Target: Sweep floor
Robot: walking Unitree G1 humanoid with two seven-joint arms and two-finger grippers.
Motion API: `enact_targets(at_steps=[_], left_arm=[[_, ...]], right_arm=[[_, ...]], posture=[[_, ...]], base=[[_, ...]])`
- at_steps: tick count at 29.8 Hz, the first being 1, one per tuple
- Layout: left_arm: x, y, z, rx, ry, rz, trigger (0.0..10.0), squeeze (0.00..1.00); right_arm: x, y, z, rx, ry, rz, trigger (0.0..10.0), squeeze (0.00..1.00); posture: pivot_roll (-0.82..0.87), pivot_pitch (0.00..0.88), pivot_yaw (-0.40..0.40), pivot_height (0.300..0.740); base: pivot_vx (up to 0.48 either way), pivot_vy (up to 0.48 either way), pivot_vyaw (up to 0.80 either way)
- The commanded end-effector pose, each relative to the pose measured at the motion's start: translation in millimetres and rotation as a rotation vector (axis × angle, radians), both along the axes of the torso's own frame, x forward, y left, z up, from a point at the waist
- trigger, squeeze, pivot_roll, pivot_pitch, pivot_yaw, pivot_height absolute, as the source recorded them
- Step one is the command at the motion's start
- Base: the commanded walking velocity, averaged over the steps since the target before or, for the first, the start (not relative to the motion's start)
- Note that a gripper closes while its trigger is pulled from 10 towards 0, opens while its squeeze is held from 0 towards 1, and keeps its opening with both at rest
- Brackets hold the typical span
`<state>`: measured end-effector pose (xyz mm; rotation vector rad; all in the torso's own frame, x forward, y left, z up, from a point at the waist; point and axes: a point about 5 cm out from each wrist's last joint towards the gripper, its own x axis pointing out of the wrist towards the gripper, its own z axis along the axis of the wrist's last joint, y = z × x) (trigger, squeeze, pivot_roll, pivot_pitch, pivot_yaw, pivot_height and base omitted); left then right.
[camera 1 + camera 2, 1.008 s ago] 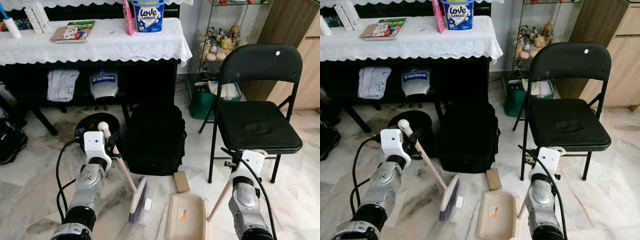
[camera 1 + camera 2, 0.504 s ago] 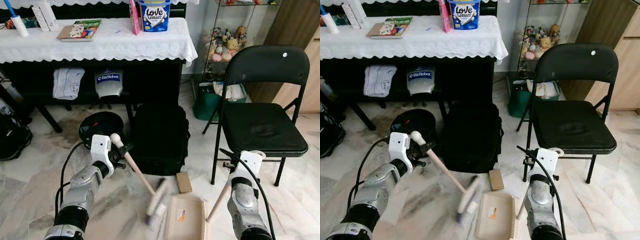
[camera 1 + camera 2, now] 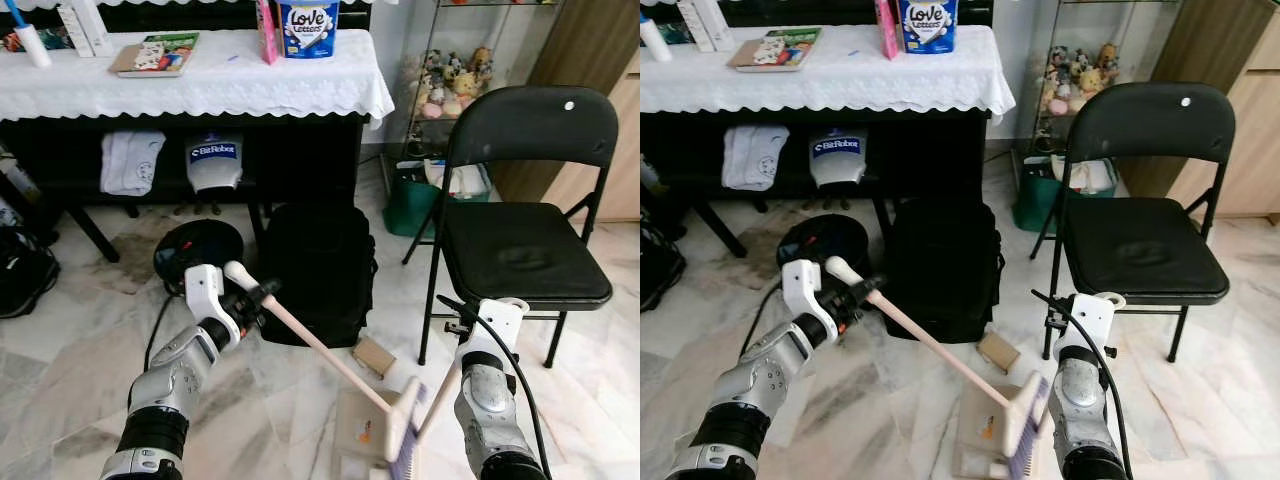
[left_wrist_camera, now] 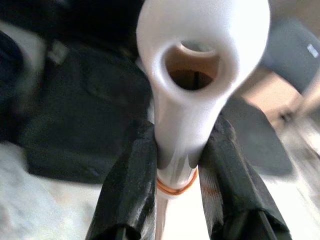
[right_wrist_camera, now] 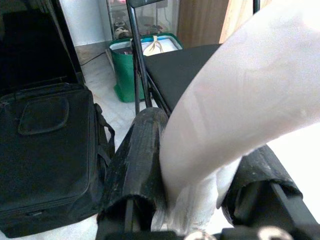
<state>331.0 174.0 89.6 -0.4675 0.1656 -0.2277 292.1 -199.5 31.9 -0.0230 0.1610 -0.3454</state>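
Your left claw is clamped on the white grip end of the brush handle, its two black fingers pressing the grip from either side, just above a copper-coloured ring. The pale wooden handle slants down from that claw across the marble floor toward the robot's right. The brush head, cream with purple bristles, rests at the near right edge of the beige dustpan, which lies flat on the floor between your two arms.

Your right claw is closed around the white end of the dustpan handle, a thin pale stick that slopes down to the pan beside the brush head.

A small brown block lies on the floor just beyond the dustpan, close to the black bag that stands upright in front of the bench. The bench wears a white lace cloth and carries a "Love Letters" tub and a book. A round black bin sits on the floor to the left of the bag. A black folding chair stands on the right, just beyond your right arm, with a green bin behind it.
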Motion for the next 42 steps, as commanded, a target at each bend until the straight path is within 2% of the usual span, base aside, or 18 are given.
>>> enact_targets(at_steps=[1, 4, 5, 6, 8, 11, 13, 16, 20, 23, 28, 33, 42], left_arm=[[6.4, 13.0, 20.2, 0.005, -0.098, 0.107, 10.0, 0.00], [7.3, 20.5, 30.6, 0.033, -0.154, 0.178, 10.0, 0.00], [7.5, 23.9, 40.4, 0.067, -0.204, 0.212, 10.0, 0.00], [7.5, 23.9, 40.4, 0.067, -0.204, 0.212, 10.0, 0.00], [7.6, 25.6, 48.1, 0.133, -0.244, 0.241, 10.0, 0.00], [7.4, 25.2, 49.3, 0.176, -0.258, 0.253, 10.0, 0.00], [6.9, 24.3, 48.0, 0.234, -0.267, 0.267, 10.0, 0.00], [2.8, 13.3, 37.3, 0.391, -0.284, 0.218, 10.0, 0.00], [-3.5, 6.5, 25.5, 0.394, -0.260, 0.241, 10.0, 0.00], [-3.9, 7.6, 24.2, 0.397, -0.257, 0.261, 10.0, 0.00], [-4.6, 16.4, 20.5, 0.476, -0.256, 0.324, 10.0, 0.00], [-6.8, 23.6, 17.0, 0.512, -0.239, 0.396, 10.0, 0.00], [-8.4, 10.9, 15.3, 0.476, -0.268, 0.349, 10.0, 0.00]], right_arm=[[3.2, 4.5, 3.2, 0.005, -0.021, 0.016, 10.0, 0.00], [3.5, 5.2, 3.7, 0.009, -0.027, 0.021, 10.0, 0.00], [3.8, 6.3, 4.3, 0.015, -0.033, 0.029, 10.0, 0.00], [3.8, 6.3, 4.3, 0.015, -0.033, 0.029, 10.0, 0.00], [4.4, 8.5, 5.0, 0.024, -0.041, 0.040, 10.0, 0.00], [5.3, 11.1, 6.5, 0.029, -0.050, 0.050, 10.0, 0.00], [6.0, 12.9, 8.6, 0.034, -0.066, 0.057, 10.0, 0.00], [8.5, 15.1, 16.3, 0.047, -0.121, 0.075, 10.0, 0.00], [11.5, 17.5, 25.4, 0.054, -0.177, 0.095, 10.0, 0.00], [11.7, 17.8, 26.1, 0.055, -0.181, 0.096, 10.0, 0.00], [11.2, 19.8, 28.0, 0.065, -0.200, 0.115, 10.0, 0.00], [10.7, 21.4, 32.4, 0.071, -0.226, 0.128, 10.0, 0.00], [9.2, 14.5, 42.3, 0.069, -0.285, 0.099, 10.0, 0.00]], posture=[[-0.09, 0.071, -0.001, 0.740], [-0.09, 0.070, 0.000, 0.740], [-0.09, 0.071, 0.000, 0.740], [-0.09, 0.071, 0.000, 0.740], [-0.09, 0.072, 0.000, 0.740], [-0.09, 0.072, 0.000, 0.740], [-0.09, 0.070, 0.000, 0.740], [-0.09, 0.067, 0.001, 0.740], [-0.10, 0.065, 0.002, 0.740], [-0.10, 0.063, 0.003, 0.740], [-0.10, 0.051, 0.009, 0.740], [-0.10, 0.038, 0.013, 0.740], [-0.10, 0.019, 0.018, 0.740]], base=[[0.000, 0.000, 0.00], [0.000, 0.000, 0.00], [0.000, 0.000, 0.00], [0.000, 0.000, 0.00], [0.000, 0.000, 0.00], [0.000, 0.000, 0.00], [0.000, 0.000, 0.00], [0.000, 0.000, 0.00], [0.000, 0.000, 0.00], [0.000, 0.000, 0.00], [0.000, 0.000, 0.00], [0.000, 0.000, 0.00], [0.000, 0.000, 0.16]])
